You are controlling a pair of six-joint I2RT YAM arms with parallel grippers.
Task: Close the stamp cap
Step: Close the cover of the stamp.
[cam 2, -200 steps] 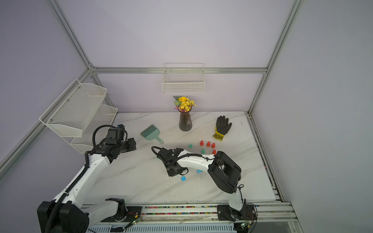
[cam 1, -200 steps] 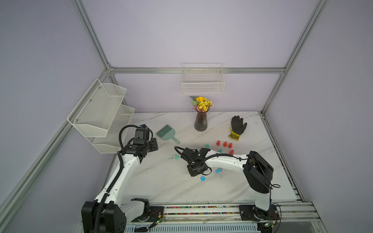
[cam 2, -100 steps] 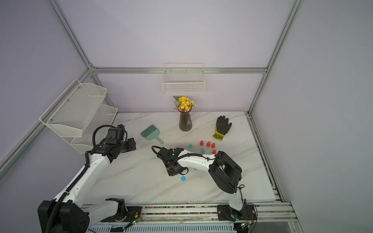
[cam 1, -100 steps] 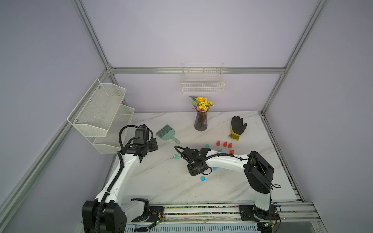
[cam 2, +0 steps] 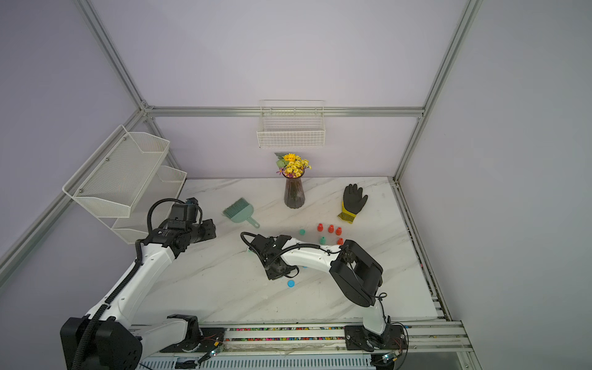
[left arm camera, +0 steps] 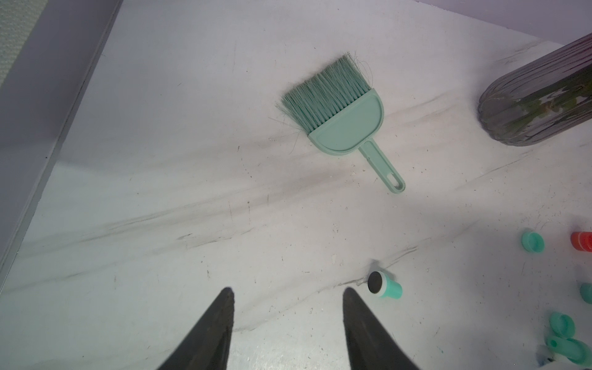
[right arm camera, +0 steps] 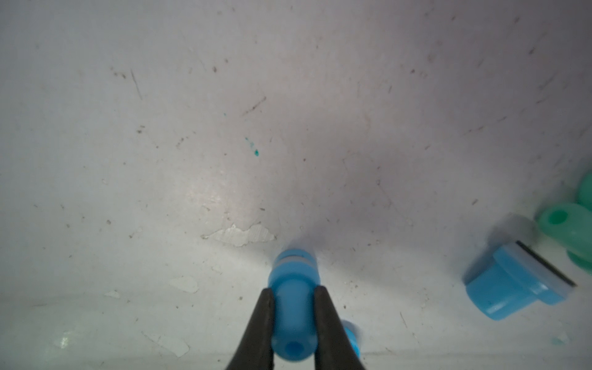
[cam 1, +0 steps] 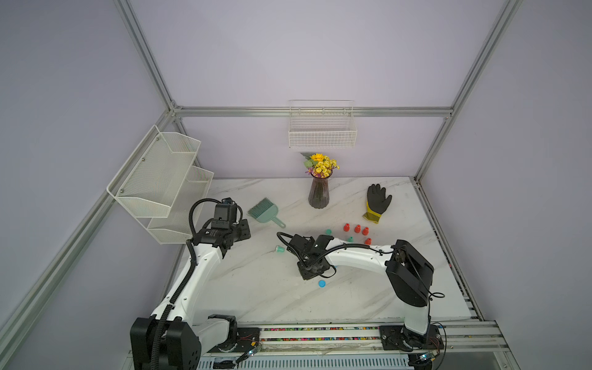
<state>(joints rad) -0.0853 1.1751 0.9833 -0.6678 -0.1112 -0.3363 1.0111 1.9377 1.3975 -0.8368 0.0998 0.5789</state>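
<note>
marble table [cam 1: 250, 288], shown in both top views; clock directions are read with 12 toward the back wall. edges: the back edge meets the wall at 12, a wire shelf [cam 1: 160, 179] overhangs the edge at 9, and a rail [cam 1: 448, 256] bounds the edge at 3. open marble spreads from 6 to 9 of the right gripper [right arm camera: 293, 290], between the two arms. at 1 to 2 of it stand red stamps [cam 1: 356, 229] and green stamps [cam 1: 349, 239], near one another. a brush [cam 1: 264, 213], a vase [cam 1: 318, 193] and a glove [cam 1: 377, 203] lie toward 12.

the right gripper is clamped on the handle of a blue stamp [right arm camera: 293, 272], whose far end touches the table; whether that end is capped cannot be told. a loose blue cap [cam 1: 322, 283] lies just beside the gripper, at 5. a second blue stamp [right arm camera: 512, 285] lies on its side nearby. the left gripper [left arm camera: 288, 291] hangs over the table, jaws partly apart with nothing between them. a tipped green stamp [left arm camera: 384, 286] lies at 4 of it.
</note>
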